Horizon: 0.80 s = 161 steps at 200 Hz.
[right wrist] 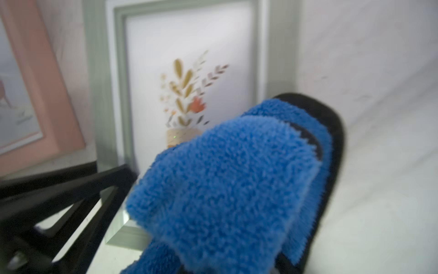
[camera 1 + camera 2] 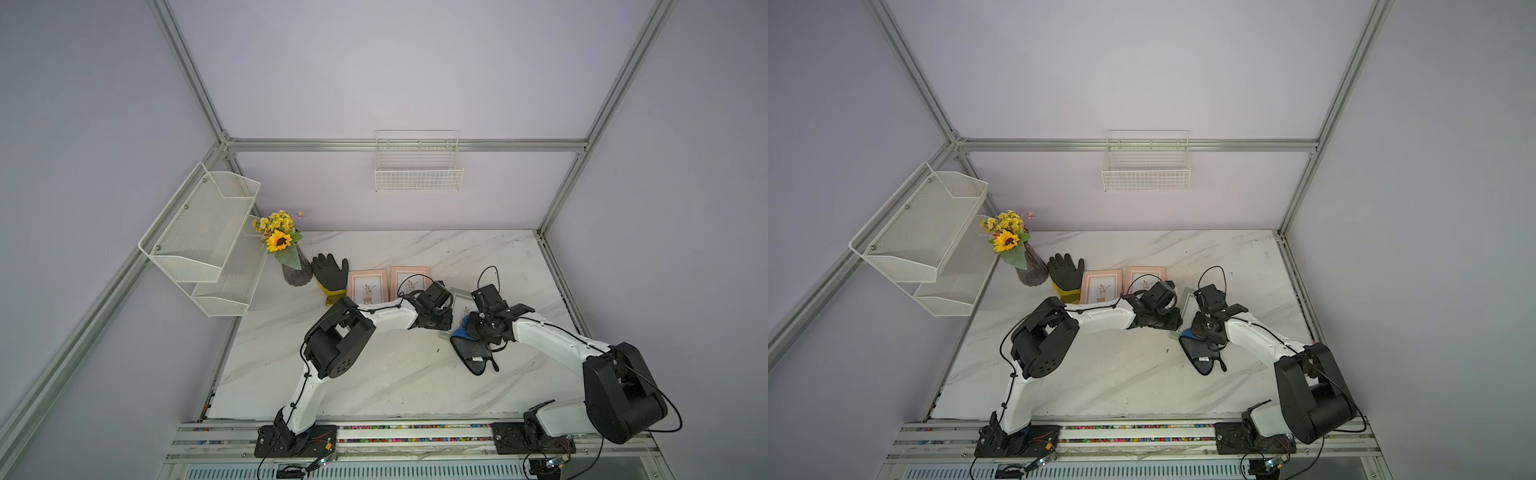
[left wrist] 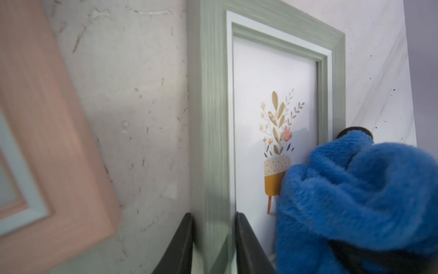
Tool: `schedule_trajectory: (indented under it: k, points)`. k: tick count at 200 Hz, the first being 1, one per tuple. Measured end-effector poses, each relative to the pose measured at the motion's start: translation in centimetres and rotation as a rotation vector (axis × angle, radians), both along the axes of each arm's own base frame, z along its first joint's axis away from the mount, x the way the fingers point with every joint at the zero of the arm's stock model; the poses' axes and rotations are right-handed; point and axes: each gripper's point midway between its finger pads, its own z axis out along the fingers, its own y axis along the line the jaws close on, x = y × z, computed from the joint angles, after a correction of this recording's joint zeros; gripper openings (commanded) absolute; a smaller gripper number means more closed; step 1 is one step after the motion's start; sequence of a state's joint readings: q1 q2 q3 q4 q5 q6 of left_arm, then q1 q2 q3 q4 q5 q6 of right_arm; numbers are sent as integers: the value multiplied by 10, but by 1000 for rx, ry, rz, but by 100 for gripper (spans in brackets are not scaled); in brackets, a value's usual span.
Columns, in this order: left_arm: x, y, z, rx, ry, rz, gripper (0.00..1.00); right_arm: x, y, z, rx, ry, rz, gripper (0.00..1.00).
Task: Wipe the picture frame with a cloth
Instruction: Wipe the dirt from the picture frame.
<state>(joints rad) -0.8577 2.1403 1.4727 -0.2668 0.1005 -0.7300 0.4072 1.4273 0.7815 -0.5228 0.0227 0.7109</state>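
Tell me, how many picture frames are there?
3. One pink frame beside the glove, a second pink frame next to it, a green frame further right, partly under the cloth. None looks hidden.

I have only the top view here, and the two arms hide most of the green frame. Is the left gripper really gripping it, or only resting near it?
Observer: Gripping. In the left wrist view the left gripper has one jaw on each side of the green frame, closed on its side rail.
Operator: And the cloth, is it on the picture?
Observer: Both wrist views show its blue side bunched over one corner of the glass, hiding part of the printed pot. Actual contact I cannot confirm.
Operator: Is the rest uncovered?
Observer: Yes, the printed plant and the glass beyond it are bare.
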Motion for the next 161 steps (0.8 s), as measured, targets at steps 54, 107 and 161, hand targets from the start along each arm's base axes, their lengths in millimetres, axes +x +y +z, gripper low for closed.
schedule_trajectory:
  k: [54,107,161]
  points:
    - [-2,3,-1,-3,12,16,28,-11,10,4,61,-13,-46,4]
    - [-2,5,-1,-21,12,33,28,-29,-26,-1,-70,0,-171,4]
    - [-2,5,-1,-29,14,39,28,-25,-10,-2,-21,-9,-133,4]
